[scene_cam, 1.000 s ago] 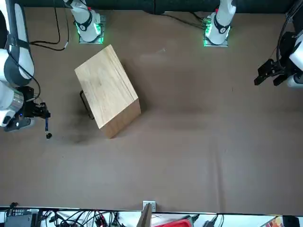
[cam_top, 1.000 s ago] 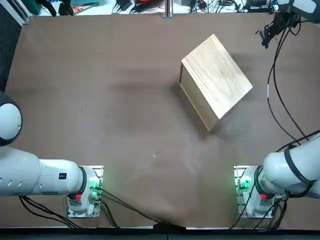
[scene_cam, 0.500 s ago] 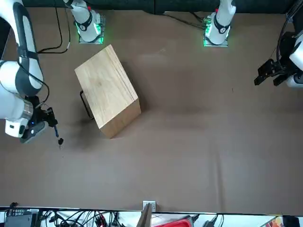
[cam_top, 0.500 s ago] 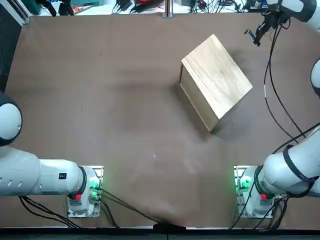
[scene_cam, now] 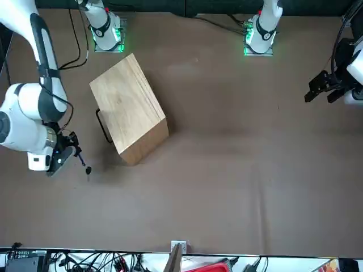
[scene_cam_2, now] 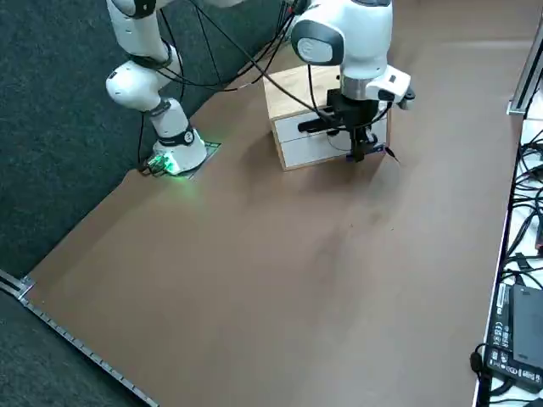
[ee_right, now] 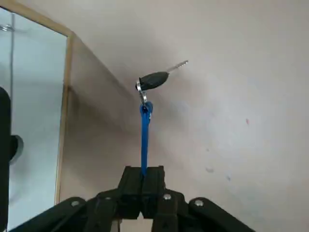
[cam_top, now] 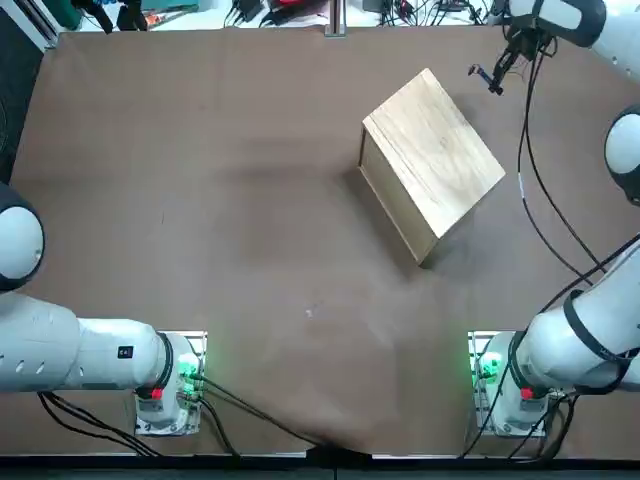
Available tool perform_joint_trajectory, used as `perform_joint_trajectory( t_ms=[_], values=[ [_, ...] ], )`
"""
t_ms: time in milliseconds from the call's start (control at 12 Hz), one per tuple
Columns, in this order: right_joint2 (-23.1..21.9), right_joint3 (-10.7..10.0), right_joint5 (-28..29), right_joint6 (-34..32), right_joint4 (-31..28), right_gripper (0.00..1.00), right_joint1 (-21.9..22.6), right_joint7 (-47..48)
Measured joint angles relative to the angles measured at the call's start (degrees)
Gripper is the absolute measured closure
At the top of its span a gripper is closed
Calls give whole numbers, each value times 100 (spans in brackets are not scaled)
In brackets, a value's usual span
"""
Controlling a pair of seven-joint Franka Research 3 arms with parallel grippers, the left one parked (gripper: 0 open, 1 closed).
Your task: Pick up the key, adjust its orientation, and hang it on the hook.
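Right gripper (ee_right: 143, 180) pinched on the key's (ee_right: 154, 79) blue strap beside the wooden box (cam_top: 432, 160) (hook barely discernible).

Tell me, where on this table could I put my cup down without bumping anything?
Most of the brown table is bare: everything between the wooden box and the two arm bases. It is crowded only near the box's far corner, where the right gripper, shut on a blue strap, dangles the key.
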Motion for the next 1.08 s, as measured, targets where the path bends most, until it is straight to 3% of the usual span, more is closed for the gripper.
perform_joint_trajectory(
  t_ms=[1083],
  values=[
    [152,3,-88,312,5,97,610,-1289]
  ],
)
